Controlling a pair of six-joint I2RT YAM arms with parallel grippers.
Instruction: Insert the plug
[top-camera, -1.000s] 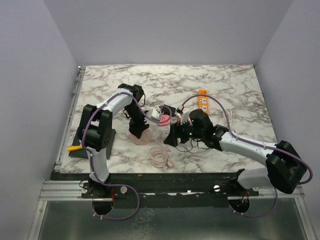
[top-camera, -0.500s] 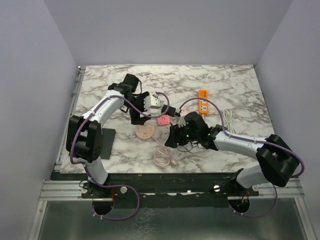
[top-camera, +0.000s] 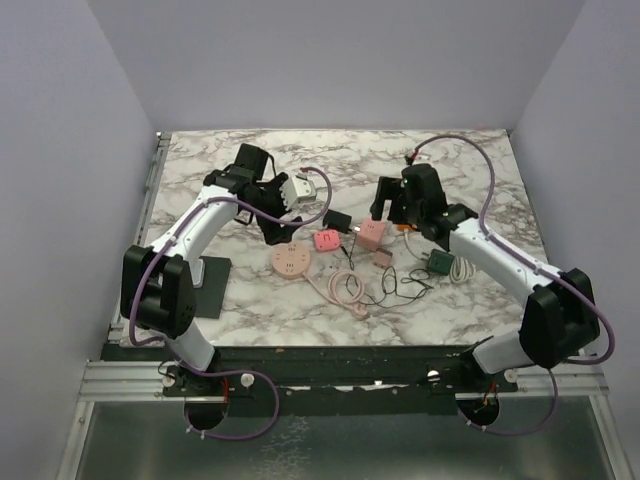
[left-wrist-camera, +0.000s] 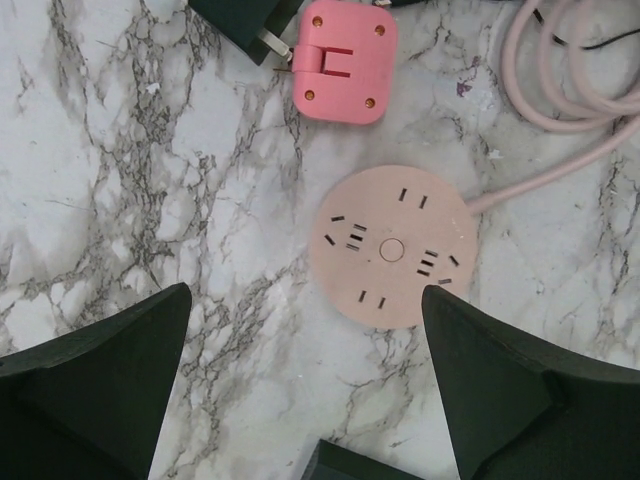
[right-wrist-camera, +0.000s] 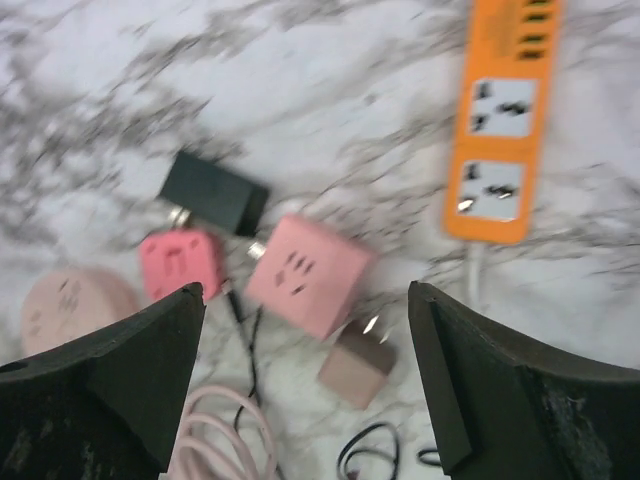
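Note:
A round pink socket (top-camera: 290, 262) (left-wrist-camera: 392, 247) lies flat with its slots up, its pink cable (top-camera: 345, 290) coiled beside it. Just beyond it are a flat pink adapter (top-camera: 326, 240) (left-wrist-camera: 343, 62) and a black plug (top-camera: 340, 220) (right-wrist-camera: 212, 192). A pink cube socket (top-camera: 372, 232) (right-wrist-camera: 310, 275) and a small tan plug (top-camera: 383, 258) (right-wrist-camera: 358, 372) lie to their right. My left gripper (top-camera: 280, 232) (left-wrist-camera: 305, 292) hangs open above the marble next to the round socket. Over the pink cube my right gripper (top-camera: 383, 210) (right-wrist-camera: 305, 290) is open too. Neither holds anything.
An orange power strip (right-wrist-camera: 500, 120) lies at the back right, mostly under my right arm in the top view. A green plug (top-camera: 440, 263) with thin black wires (top-camera: 405, 285) and a white cord (top-camera: 462, 268) sit to the right. The marble table (top-camera: 450, 160) has walls on three sides.
My left gripper has opened and pulled back from the round socket. The right arm has swung from the front centre to the back right, uncovering the plugs. The pink cable has shifted right.

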